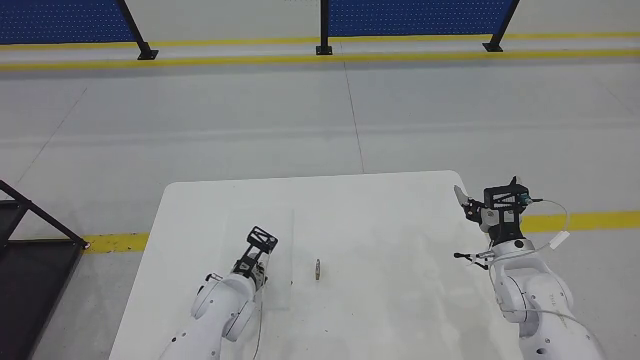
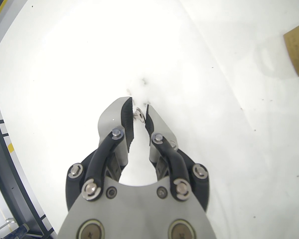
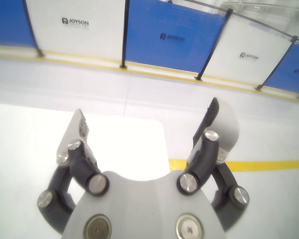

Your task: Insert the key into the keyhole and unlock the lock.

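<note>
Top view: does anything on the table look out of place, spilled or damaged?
Nothing stands out. The lock sits mid-table, apart from the left gripper, which has the small key at its tip. The right gripper hangs open over the table's right corner, away from both. No spill or visible damage.

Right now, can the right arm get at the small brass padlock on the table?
Probably yes: the open right gripper hangs at the edge of the white table, with bare surface between it and the brass padlock.
</note>
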Available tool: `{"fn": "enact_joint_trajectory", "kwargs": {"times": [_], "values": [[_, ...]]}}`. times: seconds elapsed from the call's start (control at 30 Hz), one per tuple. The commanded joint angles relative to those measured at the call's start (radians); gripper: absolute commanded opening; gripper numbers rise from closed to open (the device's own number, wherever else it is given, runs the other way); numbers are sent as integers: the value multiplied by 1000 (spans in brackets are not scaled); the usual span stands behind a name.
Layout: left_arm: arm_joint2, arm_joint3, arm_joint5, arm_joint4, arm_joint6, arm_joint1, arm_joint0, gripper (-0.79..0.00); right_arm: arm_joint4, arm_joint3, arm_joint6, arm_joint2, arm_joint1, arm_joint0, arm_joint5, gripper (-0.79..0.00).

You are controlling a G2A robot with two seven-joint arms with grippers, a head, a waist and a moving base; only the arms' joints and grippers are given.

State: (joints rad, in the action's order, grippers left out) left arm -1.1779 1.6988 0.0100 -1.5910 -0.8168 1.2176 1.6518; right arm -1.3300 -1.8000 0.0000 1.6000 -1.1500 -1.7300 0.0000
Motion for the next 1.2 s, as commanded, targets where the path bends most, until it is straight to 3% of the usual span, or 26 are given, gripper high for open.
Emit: {"fn": "enact_joint_trajectory", "kwargs": {"times": [0.0, 0.4, 0.57, 0.67, 0.87, 1.03, 1.17], "values": [[-5, 1, -3, 3, 2, 0, 2, -763, 0, 0, 0, 0, 0, 0, 0, 0], [-38, 82, 1, -19, 24, -6, 59, -785, 0, 0, 0, 0, 0, 0, 0, 0], [-79, 175, -16, -6, 119, -14, 133, -785, 0, 0, 0, 0, 0, 0, 0, 0], [-119, 233, -61, 15, 290, -22, 193, -785, 0, 0, 0, 0, 0, 0, 0, 0], [-242, 208, -304, 145, 723, -46, 283, -785, 0, 0, 0, 0, 0, 0, 0, 0], [-331, 124, -516, 241, 1023, -61, 274, -785, -61, -17, 15, -26, -2, -21, 19, 0], [-384, 46, -637, 285, 1157, -70, 245, -785, -181, -88, 19, -126, -9, -92, 51, 0]]}}
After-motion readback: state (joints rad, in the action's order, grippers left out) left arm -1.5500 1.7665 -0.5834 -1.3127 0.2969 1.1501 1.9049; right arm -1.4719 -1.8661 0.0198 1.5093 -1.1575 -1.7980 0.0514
